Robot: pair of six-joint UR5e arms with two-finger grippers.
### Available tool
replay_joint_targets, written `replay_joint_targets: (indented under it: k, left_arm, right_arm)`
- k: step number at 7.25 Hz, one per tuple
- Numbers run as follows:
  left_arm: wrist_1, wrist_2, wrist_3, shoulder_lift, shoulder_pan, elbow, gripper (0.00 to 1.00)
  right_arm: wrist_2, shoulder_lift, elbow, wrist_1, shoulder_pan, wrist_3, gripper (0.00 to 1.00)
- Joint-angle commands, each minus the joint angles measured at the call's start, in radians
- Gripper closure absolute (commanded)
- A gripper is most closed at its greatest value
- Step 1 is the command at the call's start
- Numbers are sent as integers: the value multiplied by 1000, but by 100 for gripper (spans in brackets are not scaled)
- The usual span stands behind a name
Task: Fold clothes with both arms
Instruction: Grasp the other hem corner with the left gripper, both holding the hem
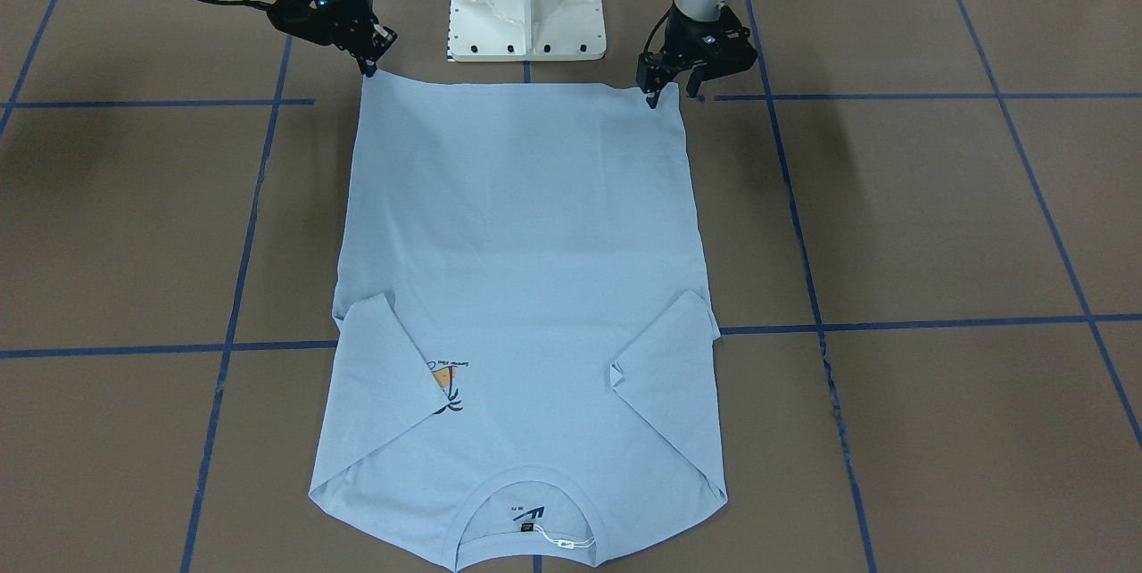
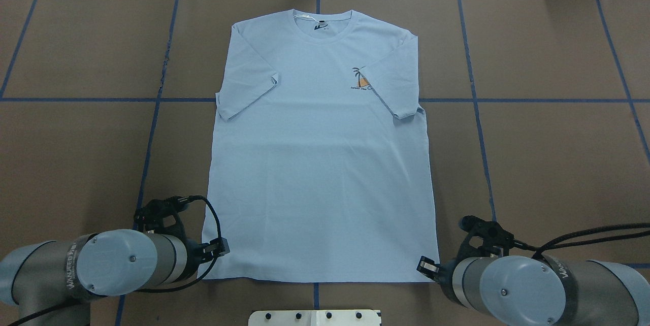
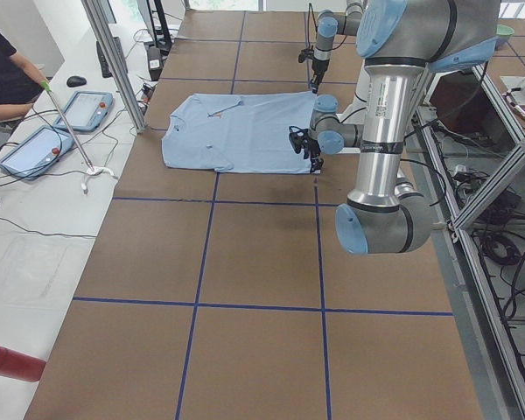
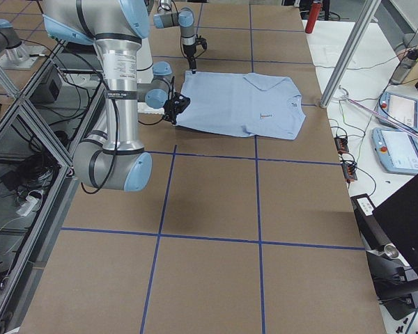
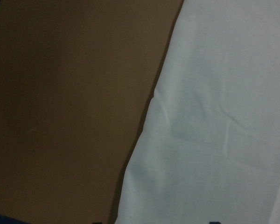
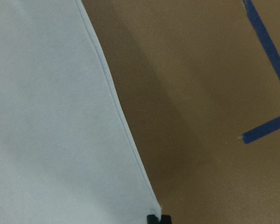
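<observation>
Front view first: the shirt (image 1: 526,225) is lying flat on the table (image 1: 937,216), chest up, sleeves (image 1: 379,350) tucked in, collar (image 1: 526,510) at the end away from the robot. Your left gripper (image 1: 674,96) is sitting at one hem corner, fingers apart on either side of the cloth edge. Your right gripper (image 1: 368,64) is meeting the other corner, and it's already closed on the cloth.

Overhead, the wrists are covering both corners, though the hem is showing straight between them.

The right wrist camera is showing the corner just at a fingertip (image 6: 157,218).

So you're wanting both pinches well onto the hem, with only the left still to close. Then you're lifting level and carrying toward the collar at one pace, so the fold is landing square.
</observation>
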Motion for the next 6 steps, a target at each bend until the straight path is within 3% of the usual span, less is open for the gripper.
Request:
replay_joint_targets:
  k: [1, 4, 6]
  left_arm:
    - [1, -4, -6, 10, 27, 1, 32]
    - [1, -8, -6, 10, 39, 7, 46]
    - [1, -8, -6, 15, 47, 10, 48]
  right_arm:
    - [0, 0, 0, 0, 0, -1, 100]
    - [0, 1, 2, 2, 0, 0, 100]
    - [0, 3, 2, 2, 0, 0, 100]
